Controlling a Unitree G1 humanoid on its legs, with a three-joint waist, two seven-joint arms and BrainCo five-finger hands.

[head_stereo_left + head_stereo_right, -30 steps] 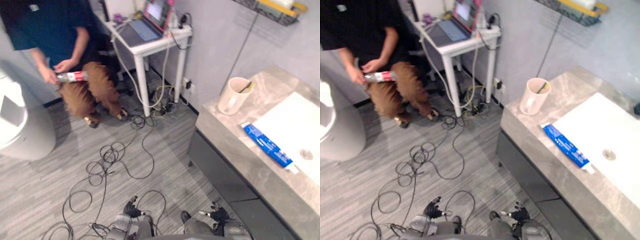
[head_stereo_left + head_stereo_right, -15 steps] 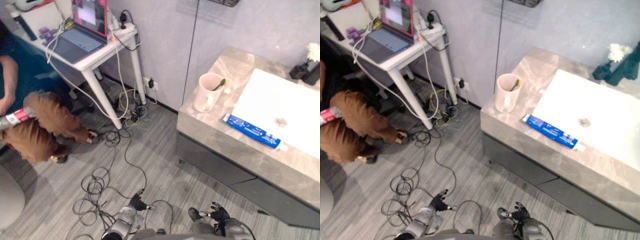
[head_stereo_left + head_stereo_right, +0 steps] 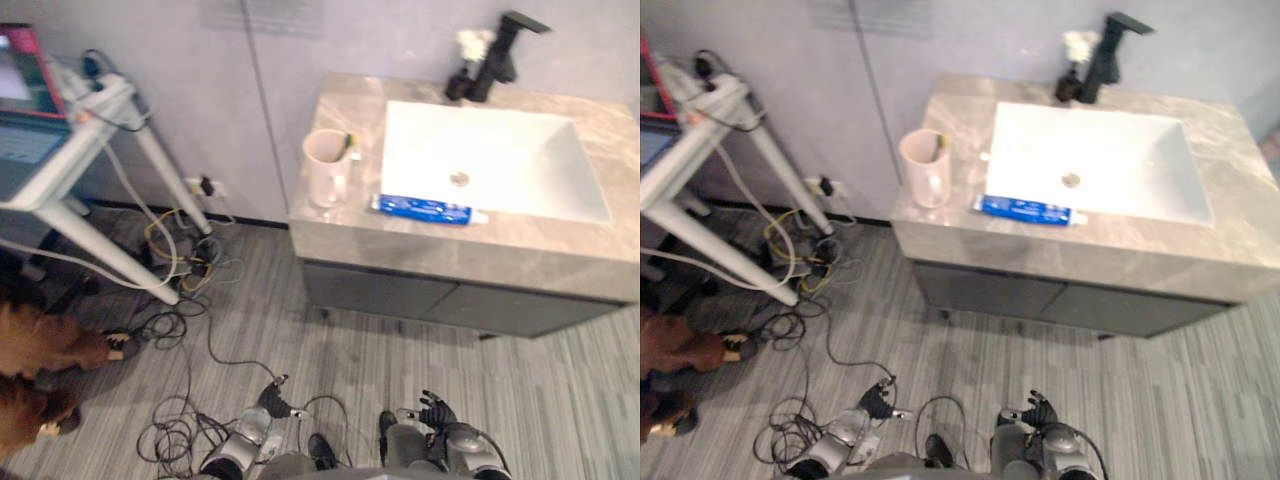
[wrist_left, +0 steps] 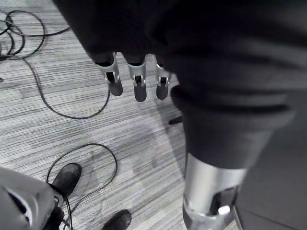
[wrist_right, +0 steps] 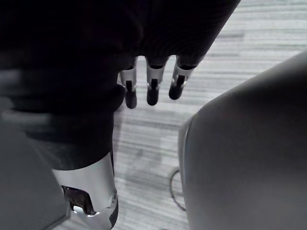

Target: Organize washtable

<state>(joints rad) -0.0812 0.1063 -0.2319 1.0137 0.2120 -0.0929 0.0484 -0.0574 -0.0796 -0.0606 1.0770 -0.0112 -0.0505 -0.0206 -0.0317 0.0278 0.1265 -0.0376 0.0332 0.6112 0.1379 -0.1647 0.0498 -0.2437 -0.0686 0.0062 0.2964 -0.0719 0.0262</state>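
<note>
The view has swung round to face the counter [image 3: 450, 250] squarely. The cup [image 3: 327, 166] stands by its left edge; the tube [image 3: 424, 209] lies along the basin's [image 3: 490, 160] front rim. The left hand [image 3: 272, 402] and right hand [image 3: 435, 412] hang low, fingers loose, empty: I'd say tidying hasn't begun.

Soft even indoor light; white basin [image 3: 520, 170] brightest; wrist views largely dark.

My head eyes look down, sharing the far grey marble washtable [image 3: 450, 250]; wrist cameras closely face striped grey floor [image 4: 38, 129].
</note>
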